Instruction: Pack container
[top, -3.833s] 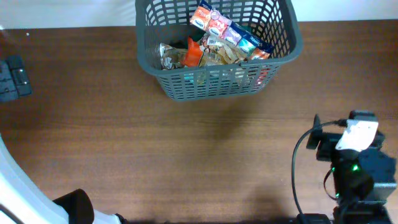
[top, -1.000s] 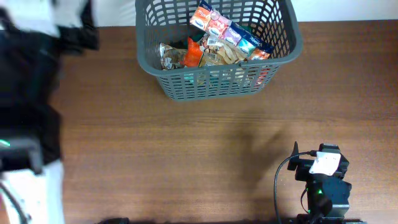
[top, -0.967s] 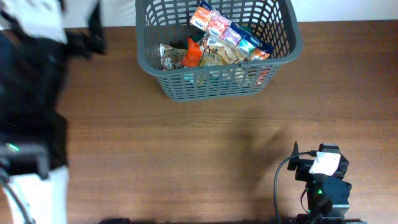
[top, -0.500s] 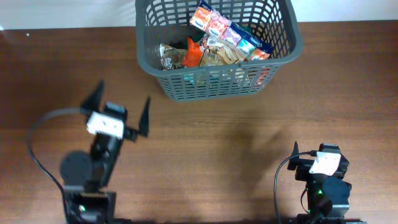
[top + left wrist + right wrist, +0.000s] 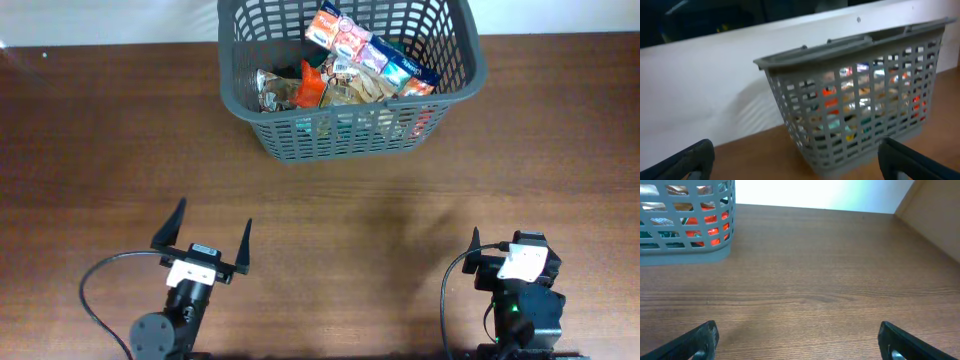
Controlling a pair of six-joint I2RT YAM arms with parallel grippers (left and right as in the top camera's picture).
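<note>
Pulled back low, left gripper (image 5: pixel 208 233) faces the container (image 5: pixel 350 140), jaws spread wide. Right gripper (image 5: pixel 797 342) (parked low) gapes too.

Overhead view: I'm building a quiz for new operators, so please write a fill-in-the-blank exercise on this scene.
1. The snack packets lie ____ the container.
2. The left gripper and the right gripper are both ____, holding nothing.
3. The container's colour is dark ____.
Missing words: inside; open; grey.
</note>
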